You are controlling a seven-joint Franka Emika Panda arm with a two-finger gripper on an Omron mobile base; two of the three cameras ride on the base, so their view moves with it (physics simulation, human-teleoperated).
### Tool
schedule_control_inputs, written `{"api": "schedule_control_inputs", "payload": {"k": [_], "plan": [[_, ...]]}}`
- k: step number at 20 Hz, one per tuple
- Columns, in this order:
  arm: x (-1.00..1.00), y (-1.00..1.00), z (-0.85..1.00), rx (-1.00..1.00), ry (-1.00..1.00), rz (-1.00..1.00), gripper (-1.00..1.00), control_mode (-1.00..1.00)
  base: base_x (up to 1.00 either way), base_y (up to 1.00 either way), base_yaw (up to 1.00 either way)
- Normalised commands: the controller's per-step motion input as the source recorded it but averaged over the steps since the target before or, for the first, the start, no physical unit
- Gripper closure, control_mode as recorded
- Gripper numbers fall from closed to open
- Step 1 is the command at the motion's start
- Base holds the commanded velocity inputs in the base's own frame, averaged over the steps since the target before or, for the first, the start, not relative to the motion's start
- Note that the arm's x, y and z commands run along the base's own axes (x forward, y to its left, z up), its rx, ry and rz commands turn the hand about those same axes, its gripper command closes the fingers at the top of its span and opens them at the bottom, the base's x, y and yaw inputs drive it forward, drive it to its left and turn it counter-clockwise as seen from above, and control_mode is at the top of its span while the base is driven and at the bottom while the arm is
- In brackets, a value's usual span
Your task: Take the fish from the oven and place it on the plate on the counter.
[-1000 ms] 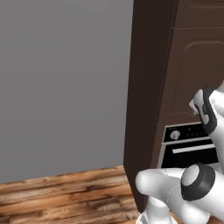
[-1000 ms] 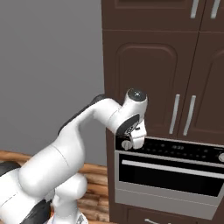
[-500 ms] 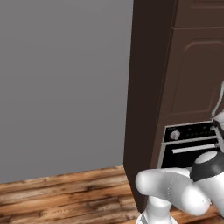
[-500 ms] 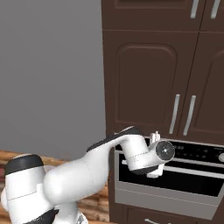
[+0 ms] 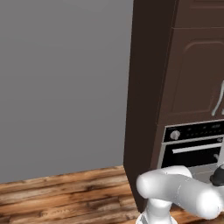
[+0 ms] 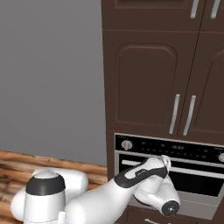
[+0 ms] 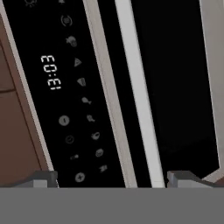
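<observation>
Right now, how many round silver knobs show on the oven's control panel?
2: left knob at the panel's left end, right knob at the right frame edge, partly cut off. None seems hidden.

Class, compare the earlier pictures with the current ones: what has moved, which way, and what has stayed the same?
The arm has swung down from beside the upper cabinet door to the oven, bringing the end effector close to the closed door's handle. It holds nothing. The oven door stays shut; the cabinets, wall and wooden floor are unchanged.
</observation>
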Motion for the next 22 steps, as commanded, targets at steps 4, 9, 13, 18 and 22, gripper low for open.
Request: {"api": "schedule_control_inputs", "payload": {"k": [4, 9, 13, 18, 22], "plan": [[0.01, -0.19, -0.25, 0.08, -0.42, 0.02, -1.0, -1.0, 0.0, 0.0, 0.0], [0.11, -0.33, -0.11, 0.04, -0.32, 0.1, -1.0, -1.0, 0.0, 0.0, 0.0], [0.06, -0.45, 0.0, 0.0, -0.06, 0.12, -1.0, -1.0, 0.0, 0.0, 0.0], [0.02, -0.35, 0.0, 0.0, -0.01, 0.12, -1.0, -1.0, 0.0, 0.0, 0.0], [0.17, -0.2, 0.0, 0.0, 0.0, 0.07, -1.0, -1.0, 0.0, 0.0, 0.0]]}}
